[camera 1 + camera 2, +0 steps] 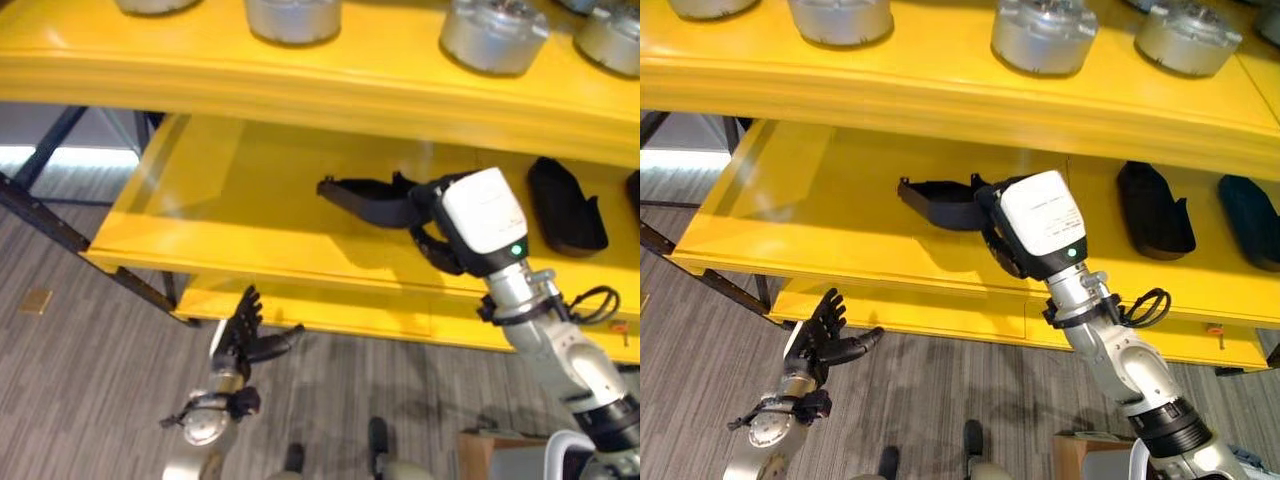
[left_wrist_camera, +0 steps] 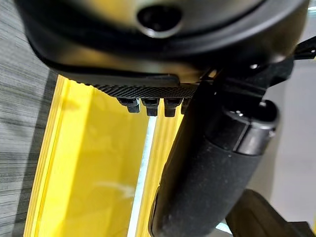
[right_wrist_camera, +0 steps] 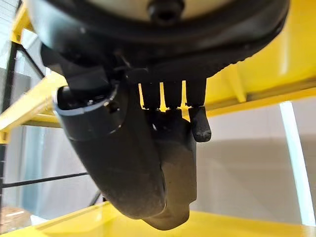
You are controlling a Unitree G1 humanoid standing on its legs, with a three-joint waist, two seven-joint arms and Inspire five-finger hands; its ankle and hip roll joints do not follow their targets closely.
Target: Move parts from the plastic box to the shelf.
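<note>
Grey striped flooring runs under a tall yellow shelf whose upper board carries a row of round silver metal parts, while the lower board holds dark moulded pieces: one finished black part lies flat well to the right, and another shows in the right eye view at that board's far right end. Over the middle of the lower board the right hand reaches in from the lower right, its fingers curled round one end of a long black plastic part, which sticks out to the left just above the board; the right wrist view shows the same dark shell pinched between thumb and fingers. By its look the piece is a thin, hollow moulding, likely light and fairly stiff, with a smooth skin that could slip, so a hold across its thicker end, as now, seems sounder than one on the thin edge. In front of the shelf, the left hand hangs idle with fingers straight and spread, holding nothing.
</note>
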